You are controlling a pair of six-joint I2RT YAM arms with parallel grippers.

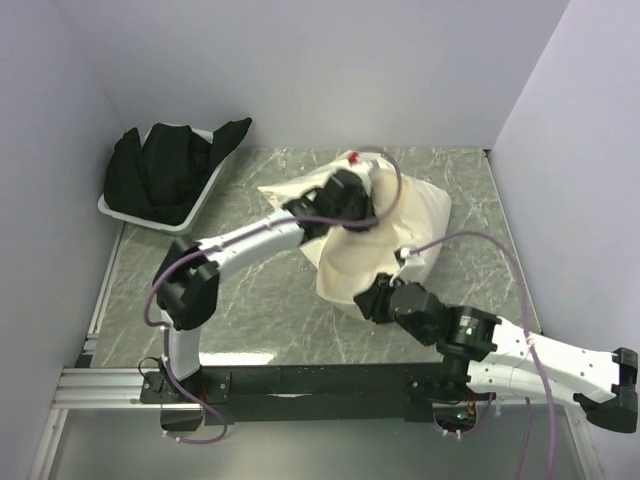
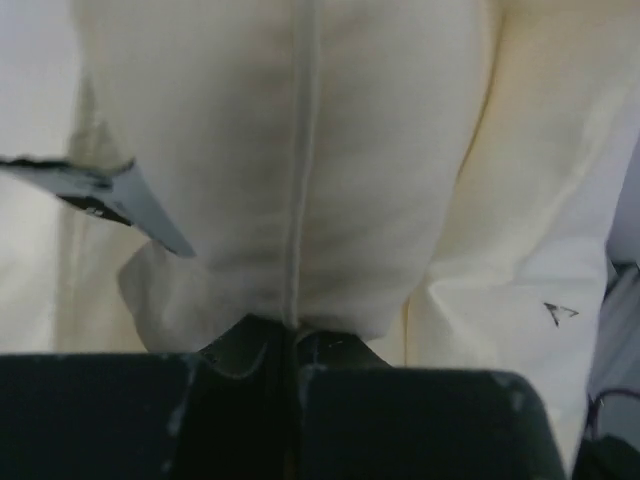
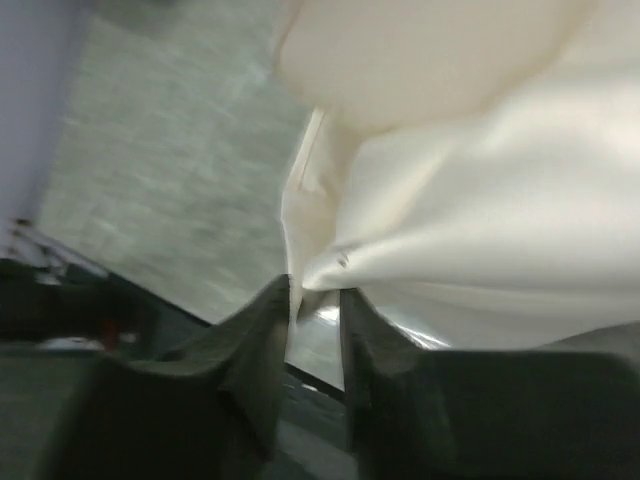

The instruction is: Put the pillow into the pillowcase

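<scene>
A cream bundle lies mid-table. Its thin, wrinkled outer cloth is the pillowcase (image 1: 415,215). The padded pillow (image 3: 430,60) bulges above the limp cloth in the right wrist view. My left gripper (image 1: 358,218) sits on the far part of the bundle, shut on the seamed edge of the pillow (image 2: 300,150). Its jaws (image 2: 292,335) are pressed together. A white label (image 2: 110,195) sticks out at the left. My right gripper (image 1: 364,298) is at the bundle's near edge. Its fingers (image 3: 315,292) stand slightly apart, open, with a hem of the pillowcase (image 3: 300,200) hanging between them.
A white tray (image 1: 205,195) holding bundled black cloth (image 1: 165,170) stands at the back left. White walls close in the left, back and right. The black mounting rail (image 1: 320,380) runs along the near edge. The marbled tabletop (image 1: 260,300) shows left of the bundle.
</scene>
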